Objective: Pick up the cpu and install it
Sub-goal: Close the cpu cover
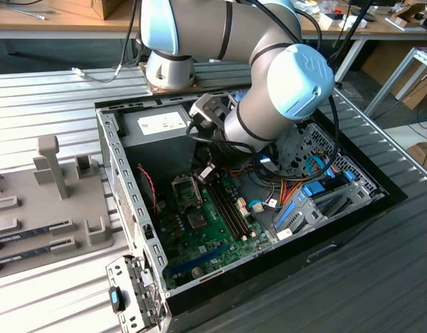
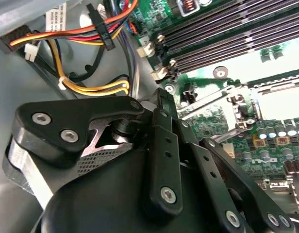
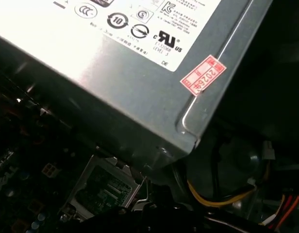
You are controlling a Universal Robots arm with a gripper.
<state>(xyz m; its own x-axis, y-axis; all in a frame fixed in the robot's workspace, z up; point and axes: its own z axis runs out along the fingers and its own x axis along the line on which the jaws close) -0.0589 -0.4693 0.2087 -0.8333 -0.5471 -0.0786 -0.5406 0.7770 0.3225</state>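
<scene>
In the exterior view the gripper (image 1: pixel 205 171) is held at frame centre, the processor socket (image 1: pixel 186 191) lying just to its lower left; the cpu is not gripped, and where it lies cannot be told

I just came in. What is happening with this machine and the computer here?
A robot arm reaches into an open computer case that lies on a metal table. Its hand hangs low over the green main board, close to the processor socket and beside the grey power supply box. The hand carries nothing.
</scene>
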